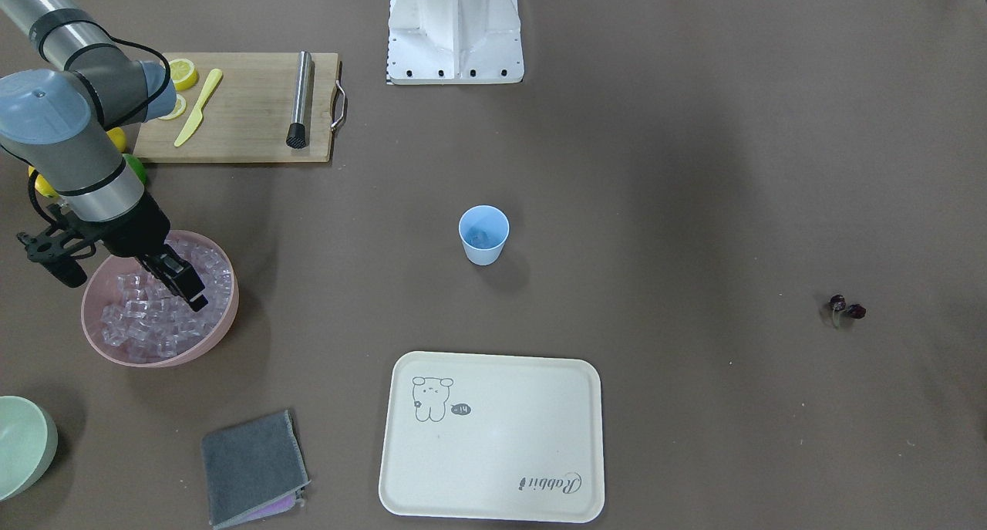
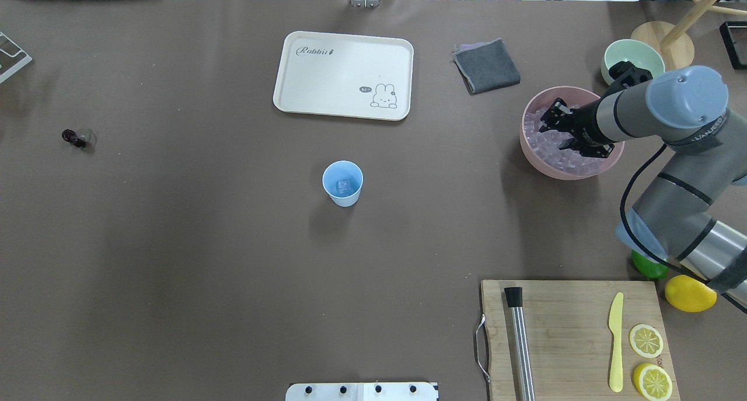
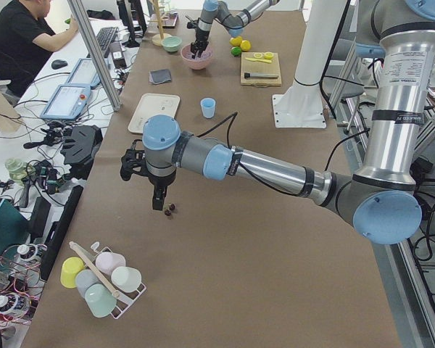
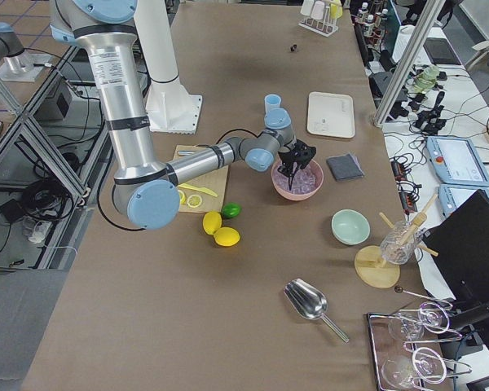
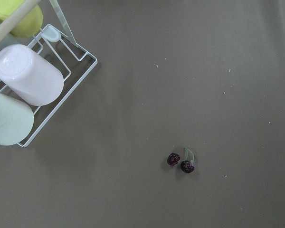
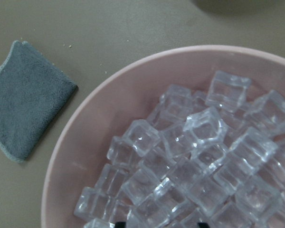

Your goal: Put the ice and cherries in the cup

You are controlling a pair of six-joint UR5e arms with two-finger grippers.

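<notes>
Front view: my right gripper [image 1: 189, 291] reaches into the pink bowl [image 1: 225, 331] of ice [image 1: 131, 318]; the cup [image 1: 484, 237] stands centre of the table [image 1: 694, 167], cherries [image 1: 846, 308] well apart. Right wrist view: jaws parted above cubes. Left side view: left gripper [image 3: 159, 204] hangs near the cherries (jaws' state: I cannot tell).

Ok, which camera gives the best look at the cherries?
The left wrist camera: the cherries sit close below it, both fruits and the green stem clear. Overhead, front and both side views show only tiny dark specks; the right wrist camera misses them.
</notes>
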